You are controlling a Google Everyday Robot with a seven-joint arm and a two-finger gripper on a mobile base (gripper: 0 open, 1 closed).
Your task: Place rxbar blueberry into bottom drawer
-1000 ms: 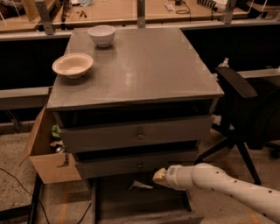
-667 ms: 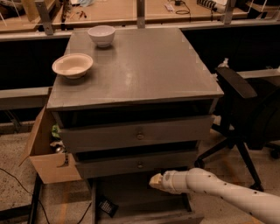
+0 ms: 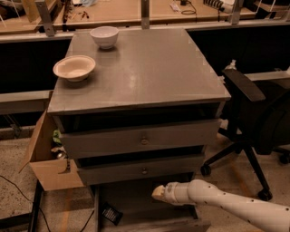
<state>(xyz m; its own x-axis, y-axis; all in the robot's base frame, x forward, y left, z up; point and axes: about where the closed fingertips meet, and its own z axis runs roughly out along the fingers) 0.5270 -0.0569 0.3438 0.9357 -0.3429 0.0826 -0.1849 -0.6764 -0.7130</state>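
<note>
Nearest, the bottom drawer is being shown pulled out, and the rxbar blueberry is lying flat on its dark floor at the left, apart from the gripper. The gripper is hanging over the drawer's right half on the white arm. Nothing is being carried by it, but whether it is spread or clenched cannot be told. The bar is being judged light, thin and slightly bendy, with a slick wrapper, so it is best pinched across its narrow width near the middle. Above, two upper drawers are sitting partly out. A tan bowl and a white bowl are resting on the grey cabinet top. A cardboard box is seen at the left, an office chair at the right, and wooden desks behind.
</note>
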